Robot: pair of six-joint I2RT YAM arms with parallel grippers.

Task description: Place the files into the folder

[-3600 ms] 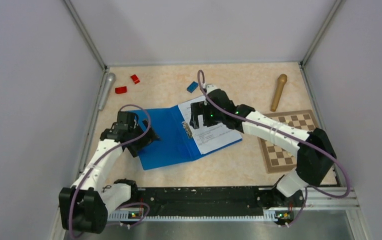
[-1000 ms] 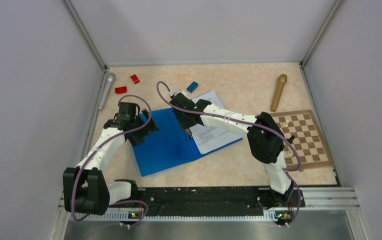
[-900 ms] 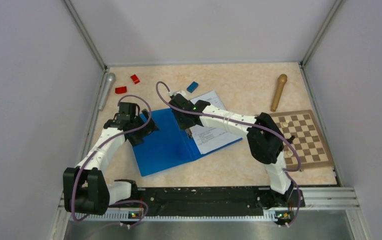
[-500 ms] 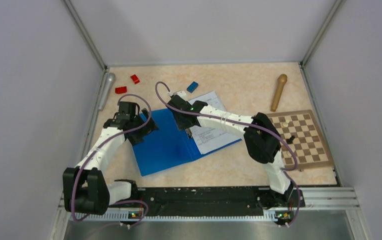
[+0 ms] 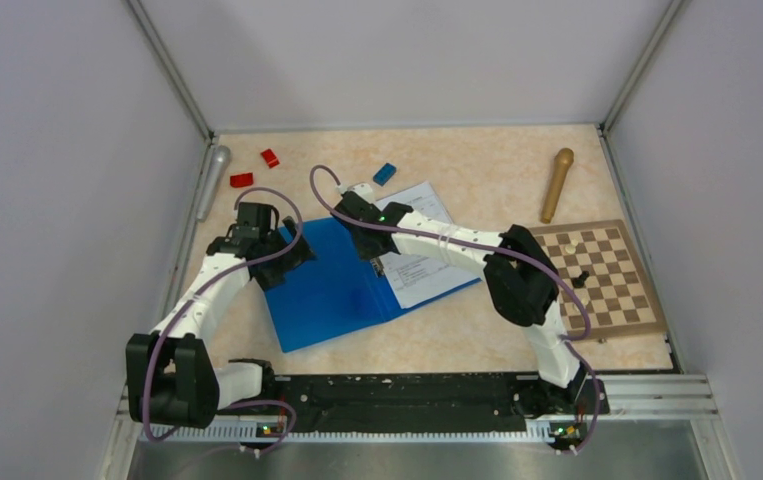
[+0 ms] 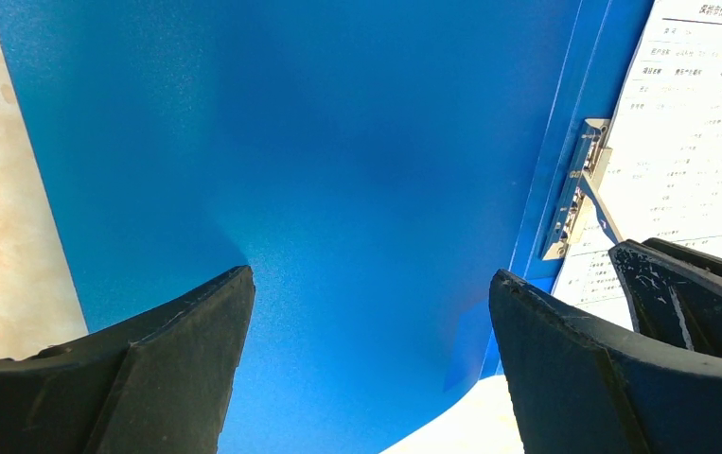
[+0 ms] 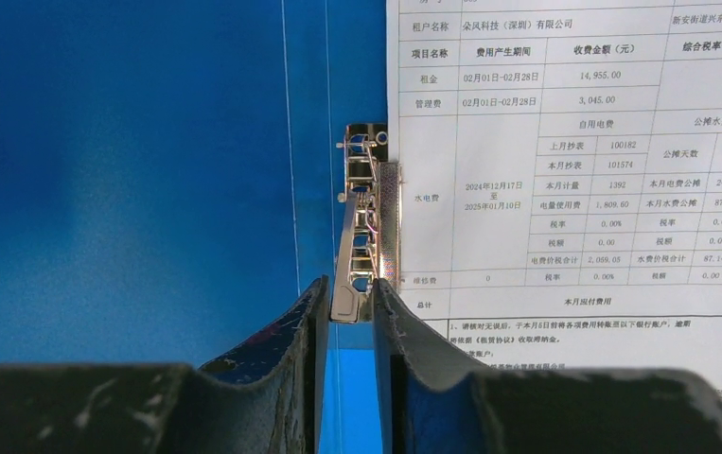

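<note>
Lying open and flat on the beige speckled table, the thin bright-blue plastic folder has its left half bare and its right half covered by the files, white paper sheets printed with black tables and text. A small metal clip runs along the spine of the folder, just beside the left edge of the files.

The right gripper is down at that spine. Its jaws stand narrow, and the near end of the metal clip sits between them with both fingers closing on it, but the gripper is not yet clamped on the clip. The files lie just to the right of its fingers, and the blue inner cover lies to their left.

The left gripper is spread wide and holds nothing. It is low over the bare left half of the folder, with blue plastic filling the gap between its fingers. The fingertips do not touch the cover. The clip and the files are off to its right, near the right gripper.

Beyond the folder lie two small red blocks, a small blue block, a silver cylinder by the left wall and a wooden pestle-shaped stick. A wooden chessboard lies to the right.
</note>
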